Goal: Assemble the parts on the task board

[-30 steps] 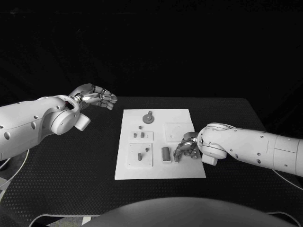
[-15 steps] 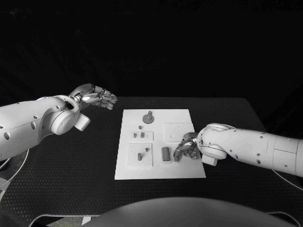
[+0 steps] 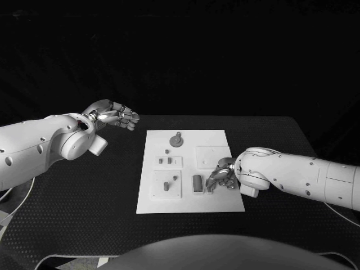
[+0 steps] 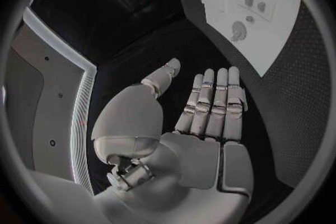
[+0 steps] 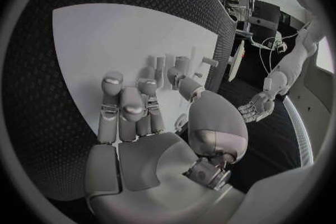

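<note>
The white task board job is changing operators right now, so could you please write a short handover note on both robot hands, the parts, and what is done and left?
Left robot hand: raised beyond the left far corner of the white rectangular task board, fingers extended and apart, holding nothing.
Right robot hand: low over the board's right side, fingers curled beside the grey cylindrical part; whether it grips anything cannot be told.
Parts: the round grey part with a stem sits at the board's far end; small grey pegs in the middle left block; another small grey piece on the near left block.
Done: unclear from the views. Left: finish the assembly at the cylinder.
</note>
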